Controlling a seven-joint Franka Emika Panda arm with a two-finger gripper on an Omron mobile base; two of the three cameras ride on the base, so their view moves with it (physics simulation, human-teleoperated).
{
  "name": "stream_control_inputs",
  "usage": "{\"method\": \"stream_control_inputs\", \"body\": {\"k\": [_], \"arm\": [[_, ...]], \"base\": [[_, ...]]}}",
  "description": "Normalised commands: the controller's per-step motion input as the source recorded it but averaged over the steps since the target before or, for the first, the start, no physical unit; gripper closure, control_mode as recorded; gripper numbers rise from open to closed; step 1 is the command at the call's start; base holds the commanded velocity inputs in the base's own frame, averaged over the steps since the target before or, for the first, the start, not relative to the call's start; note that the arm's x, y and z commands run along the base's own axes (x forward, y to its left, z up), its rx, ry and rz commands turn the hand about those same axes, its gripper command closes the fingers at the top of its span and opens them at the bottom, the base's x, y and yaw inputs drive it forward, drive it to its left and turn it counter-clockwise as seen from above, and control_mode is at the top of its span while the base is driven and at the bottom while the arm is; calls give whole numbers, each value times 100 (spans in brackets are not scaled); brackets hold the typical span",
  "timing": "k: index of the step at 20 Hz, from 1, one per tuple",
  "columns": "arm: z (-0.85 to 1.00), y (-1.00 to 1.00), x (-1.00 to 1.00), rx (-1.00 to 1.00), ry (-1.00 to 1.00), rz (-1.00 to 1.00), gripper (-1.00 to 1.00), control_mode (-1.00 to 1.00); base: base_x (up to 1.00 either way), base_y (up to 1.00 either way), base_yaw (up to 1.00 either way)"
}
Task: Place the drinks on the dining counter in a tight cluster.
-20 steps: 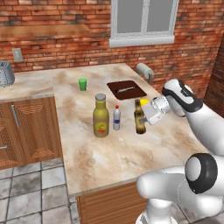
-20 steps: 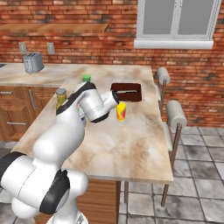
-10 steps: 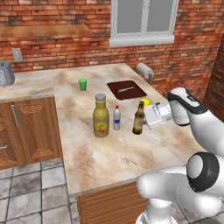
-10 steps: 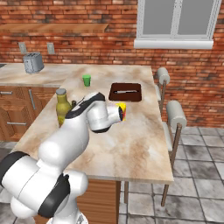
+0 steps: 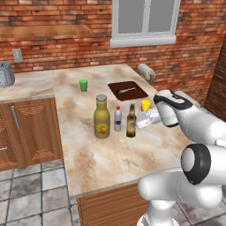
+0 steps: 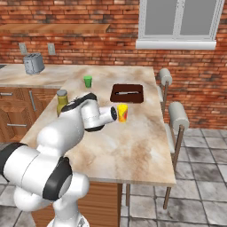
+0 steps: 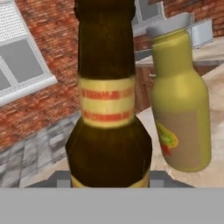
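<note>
Held upright, the slim brown bottle (image 5: 131,121) — yellow neck band — fingers closed on it.

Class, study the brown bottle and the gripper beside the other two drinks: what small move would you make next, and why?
Probably lower the bottle to the counter, then release and back the gripper straight away. The brown bottle is held upright above the dining counter, right beside the small clear bottle and the olive-yellow bottle, so the cluster looks tight already. The fingers are closed on the brown bottle.
</note>
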Motion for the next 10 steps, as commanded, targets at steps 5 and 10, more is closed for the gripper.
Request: {"method": "stream_control_inputs", "body": {"k": [5,10], "arm": [[-65,3,1,0,0,-4,100,-100],[-23,14,5,-2,-1,-11,100,-100]], "base": [[0,0,0],[0,0,0]]}}
